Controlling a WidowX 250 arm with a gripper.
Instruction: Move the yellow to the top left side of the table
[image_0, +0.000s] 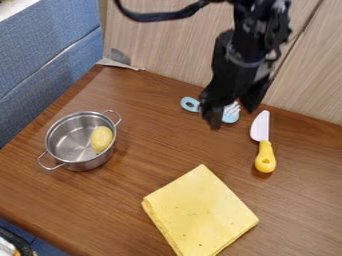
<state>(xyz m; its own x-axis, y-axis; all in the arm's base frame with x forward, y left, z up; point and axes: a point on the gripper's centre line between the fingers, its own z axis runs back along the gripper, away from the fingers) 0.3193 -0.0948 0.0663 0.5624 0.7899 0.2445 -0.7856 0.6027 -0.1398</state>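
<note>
On brown table (153, 150), folded yellow cloth (200, 212), your likely target, lies at view's bottom centre; your gripper (232, 111) hangs beyond, fingers parted, empty; approach seems in hand; next, centre over cloth, descend, pinch, carry top left.

The WidowX arm (257, 25) is black all over, with small dull grey glints breaking up its dark surface. A thick, smooth black cable (160, 16) curves along beside its upper part. The upper section looks knobbly and uneven in outline, and a narrow dark loop juts from one side lower down. A greyish, rounded edge marks the body above the gripper (232, 116), which is also black, with two broad, blocky fingers (213, 111) in a plain matte finish.
</note>
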